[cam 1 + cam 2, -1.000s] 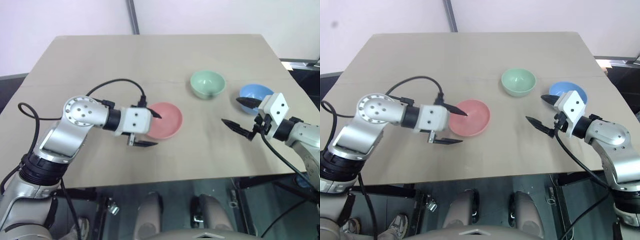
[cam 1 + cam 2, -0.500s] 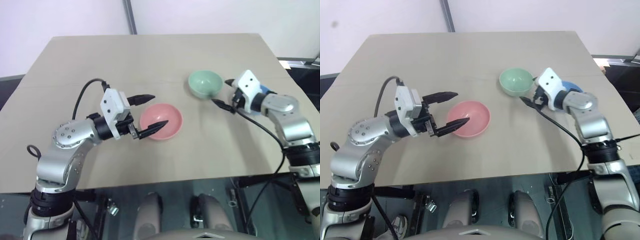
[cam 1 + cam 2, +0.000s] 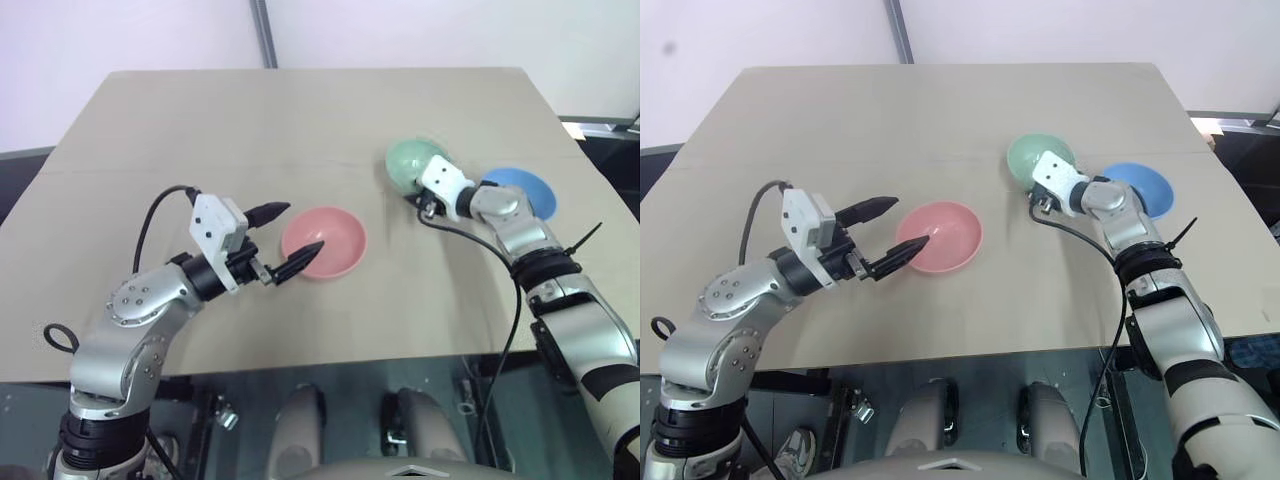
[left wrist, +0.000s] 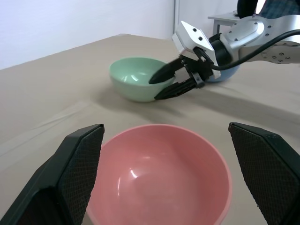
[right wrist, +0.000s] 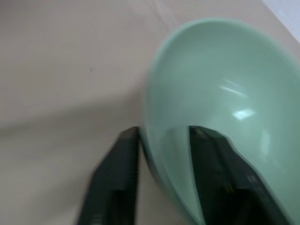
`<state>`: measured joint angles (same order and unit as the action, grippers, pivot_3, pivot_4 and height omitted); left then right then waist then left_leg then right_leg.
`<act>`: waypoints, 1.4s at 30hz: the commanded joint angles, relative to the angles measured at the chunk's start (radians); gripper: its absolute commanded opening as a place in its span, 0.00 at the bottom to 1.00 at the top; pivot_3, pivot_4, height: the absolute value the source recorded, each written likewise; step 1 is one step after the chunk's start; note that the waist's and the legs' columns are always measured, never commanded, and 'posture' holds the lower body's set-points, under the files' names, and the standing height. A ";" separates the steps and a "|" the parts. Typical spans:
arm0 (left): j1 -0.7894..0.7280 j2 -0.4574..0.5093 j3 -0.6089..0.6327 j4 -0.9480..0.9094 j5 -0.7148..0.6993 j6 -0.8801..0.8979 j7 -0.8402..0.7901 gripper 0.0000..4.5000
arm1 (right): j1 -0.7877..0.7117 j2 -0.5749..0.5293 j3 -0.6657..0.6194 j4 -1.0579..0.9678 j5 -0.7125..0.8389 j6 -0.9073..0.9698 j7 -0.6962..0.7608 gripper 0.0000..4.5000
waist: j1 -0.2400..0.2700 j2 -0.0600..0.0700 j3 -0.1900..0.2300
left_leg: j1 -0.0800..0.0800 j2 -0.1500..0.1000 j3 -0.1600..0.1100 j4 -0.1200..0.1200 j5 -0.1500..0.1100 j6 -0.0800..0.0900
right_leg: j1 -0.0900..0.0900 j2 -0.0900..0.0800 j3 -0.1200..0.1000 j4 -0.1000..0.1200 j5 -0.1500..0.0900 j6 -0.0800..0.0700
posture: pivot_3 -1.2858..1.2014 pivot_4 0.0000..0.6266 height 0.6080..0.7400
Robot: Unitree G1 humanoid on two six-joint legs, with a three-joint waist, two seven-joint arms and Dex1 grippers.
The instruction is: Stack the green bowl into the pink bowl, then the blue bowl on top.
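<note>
The green bowl [image 3: 405, 160] stands at the table's right of centre. My right gripper [image 3: 417, 193] is closing on its near rim, one finger inside [image 5: 211, 159] and one outside. Just right of it the blue bowl [image 3: 525, 188] sits behind my right forearm. In the middle is the pink bowl [image 3: 335, 240], which has nothing in it. My left gripper [image 3: 300, 228] stands open at the pink bowl's left edge, pointing across it, nothing between its fingers [image 4: 79, 173].
The tan table [image 3: 250, 130] carries just the three bowls, with bare surface at the far side and the left. Its front edge runs close under both arms. A black cable [image 3: 160, 200] loops off my left wrist.
My right gripper has travelled from beside the blue bowl to the green bowl and is closing on its rim. My left gripper has rolled and stays open by the pink bowl.
</note>
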<state>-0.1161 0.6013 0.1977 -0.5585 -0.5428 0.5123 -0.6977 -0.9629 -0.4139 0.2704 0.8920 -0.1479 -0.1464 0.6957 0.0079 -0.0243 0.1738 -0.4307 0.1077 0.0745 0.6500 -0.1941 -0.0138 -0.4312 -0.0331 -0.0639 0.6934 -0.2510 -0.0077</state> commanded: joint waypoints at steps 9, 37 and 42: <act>0.074 -0.003 0.110 0.034 -0.016 -0.107 -0.008 1.00 | 0.134 -0.035 -0.042 -0.604 0.257 0.034 0.343 0.01 | -0.018 0.001 0.000 | 0.000 0.001 0.000 -0.002 0.000 0.000 | 0.000 0.000 0.000 0.000 0.000 0.000 | 0.52 0.24 1.00; 0.312 0.270 0.332 0.223 -0.268 -0.208 -0.638 1.00 | 0.340 -0.242 -0.231 -0.968 0.269 0.495 0.190 0.88 | -0.005 0.000 0.000 | -0.001 0.001 0.001 -0.004 -0.001 -0.001 | -0.001 -0.002 -0.003 -0.005 -0.003 0.003 | 0.52 0.24 1.00; 0.279 0.308 0.324 0.220 -0.273 -0.177 -0.676 1.00 | 0.342 -0.317 -0.228 -0.807 0.200 0.478 0.141 0.88 | -0.018 0.001 0.000 | 0.000 0.001 0.002 -0.008 0.000 -0.001 | -0.004 0.000 -0.001 -0.005 -0.003 0.003 | 0.52 0.24 1.00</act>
<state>0.1715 0.8872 0.5085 -0.3170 -0.7948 0.3315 -1.3567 -0.6040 -0.7202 0.0635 0.0662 0.0673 0.3442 0.8569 -0.0105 -0.0232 0.1742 -0.4306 0.1089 0.0764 0.6417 -0.1945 -0.0143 -0.4350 -0.0330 -0.0646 0.6885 -0.2538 -0.0051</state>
